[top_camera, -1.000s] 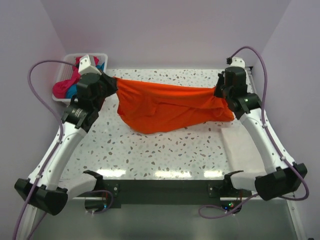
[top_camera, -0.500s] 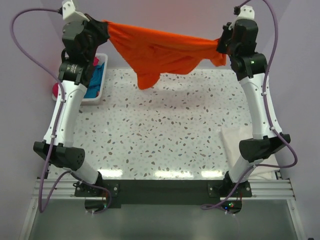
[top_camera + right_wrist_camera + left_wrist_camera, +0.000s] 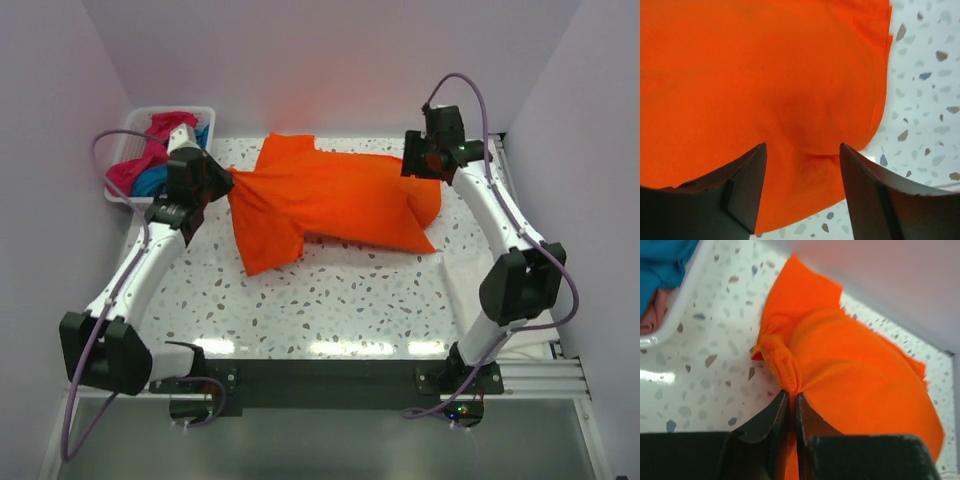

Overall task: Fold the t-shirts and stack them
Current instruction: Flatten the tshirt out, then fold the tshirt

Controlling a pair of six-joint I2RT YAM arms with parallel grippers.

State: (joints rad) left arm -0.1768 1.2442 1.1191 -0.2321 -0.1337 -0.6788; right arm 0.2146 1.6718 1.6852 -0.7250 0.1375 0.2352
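The bright orange t-shirt (image 3: 335, 200) lies spread and rumpled on the speckled table (image 3: 330, 300), one flap toward the back. My left gripper (image 3: 228, 181) is at the shirt's left end. In the left wrist view its jaws (image 3: 791, 399) stand nearly together with a hem fold of the orange t-shirt (image 3: 850, 370) pinched between them. My right gripper (image 3: 420, 172) hovers over the shirt's right end. Its fingers (image 3: 752, 165) stand wide apart above the orange cloth (image 3: 765, 75), holding nothing. A magenta-pink t-shirt (image 3: 140, 166) and a teal-blue one (image 3: 152, 183) lie bunched in the basket.
The white slatted basket (image 3: 122, 140) stands at the table's back left corner, close to my left arm; its rim (image 3: 677, 310) shows in the left wrist view. A white cloth (image 3: 478, 290) lies along the right edge. Lilac walls close in on three sides.
The orange shirt, held stretched high in the air between both grippers half a second ago, has come down onto the table. My right gripper has opened and let go; the left still pinches it.
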